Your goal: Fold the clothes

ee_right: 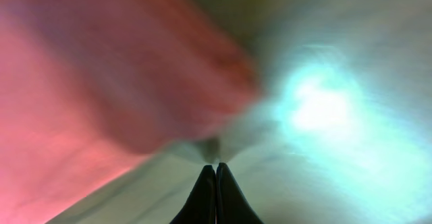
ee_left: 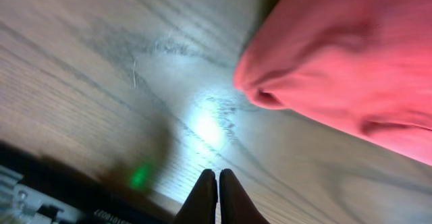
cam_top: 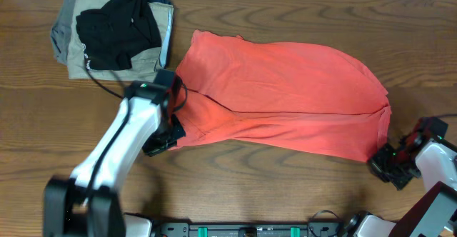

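Wooden counter (cam_top: 285, 194) seen from above, carrying all the items. The shirt (cam_top: 285, 94), red-orange, lies flat but rumpled across the middle and right of the counter, its long axis running left to right; a long crease runs along it, and its lower edge is doubled into a soft roll. At the far left corner sits a pile (cam_top: 71, 58) of khaki and grey folded garments, with a black garment (cam_top: 118, 26) heaped on top; the pile lies near the shirt's left end but apart from it. The left arm (cam_top: 118, 148), white with black joints, reaches up from the near edge to the shirt's left end, where its wrist overlaps the cloth edge. The right arm (cam_top: 435, 158) enters at the lower right, its dark end just beside the shirt's near right corner. In the left wrist view, the left gripper (ee_left: 217, 177) has its fingers pressed together with nothing seen between them, above bare wood; a rounded fold of the shirt (ee_left: 351, 62) lies ahead and to the right, clear of the tips. In the right wrist view, which is strongly blurred, the right gripper (ee_right: 216, 169) likewise has its fingers together, and the shirt (ee_right: 81, 82) fills the left of the field; whether the tips touch cloth cannot be told.
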Robot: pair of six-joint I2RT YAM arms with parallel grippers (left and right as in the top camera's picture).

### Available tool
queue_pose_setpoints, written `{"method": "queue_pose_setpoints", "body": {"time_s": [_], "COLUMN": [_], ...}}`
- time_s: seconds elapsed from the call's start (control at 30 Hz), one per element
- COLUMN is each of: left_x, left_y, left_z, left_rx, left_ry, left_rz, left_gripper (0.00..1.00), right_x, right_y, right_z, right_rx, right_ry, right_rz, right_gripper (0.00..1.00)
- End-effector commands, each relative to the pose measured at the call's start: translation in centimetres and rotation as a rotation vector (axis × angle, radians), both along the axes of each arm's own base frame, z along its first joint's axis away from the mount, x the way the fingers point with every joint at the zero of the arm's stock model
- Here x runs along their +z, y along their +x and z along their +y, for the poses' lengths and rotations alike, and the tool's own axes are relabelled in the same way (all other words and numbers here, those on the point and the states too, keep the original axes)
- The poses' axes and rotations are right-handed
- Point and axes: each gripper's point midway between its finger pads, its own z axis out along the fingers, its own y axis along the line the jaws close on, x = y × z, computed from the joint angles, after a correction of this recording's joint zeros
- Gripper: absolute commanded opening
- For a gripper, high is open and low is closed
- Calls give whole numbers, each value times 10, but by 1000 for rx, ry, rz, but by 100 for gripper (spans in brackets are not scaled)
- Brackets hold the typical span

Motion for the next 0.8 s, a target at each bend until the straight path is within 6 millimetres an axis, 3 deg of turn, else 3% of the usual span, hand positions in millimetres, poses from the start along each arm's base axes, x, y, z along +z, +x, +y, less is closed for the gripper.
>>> {"method": "queue_pose_setpoints", "body": {"time_s": [0.0, 0.17, 0.27, 0.37, 0.53, 0.77], "left_x": [28, 39, 32, 20, -12, -57], "left_y": [8, 10, 12, 23, 36, 32], "left_z": [1, 0, -3, -20, -30, -29], "left_rx": [-28, -71, -85, -161, -186, -175], "left_ry": [-24, -37, -48, -128, -160, -137], "left_rz": [-146, -204, -177, -163, -99, 51], "left_gripper": [6, 6, 6, 6, 6, 6], "right_x": [14, 30, 42, 46, 44, 27], "right_y": [-1, 30, 59, 72, 74, 63], "right_z": [-24, -5, 12, 14, 21, 7], "right_rx": [-107, -68, 55, 102, 146, 115], "right_ry": [-101, 20, 119, 123, 108, 24], "right_rz": [-3, -170, -343, -407, -386, -274], "right_gripper": [1, 1, 1, 1, 1, 1]}}
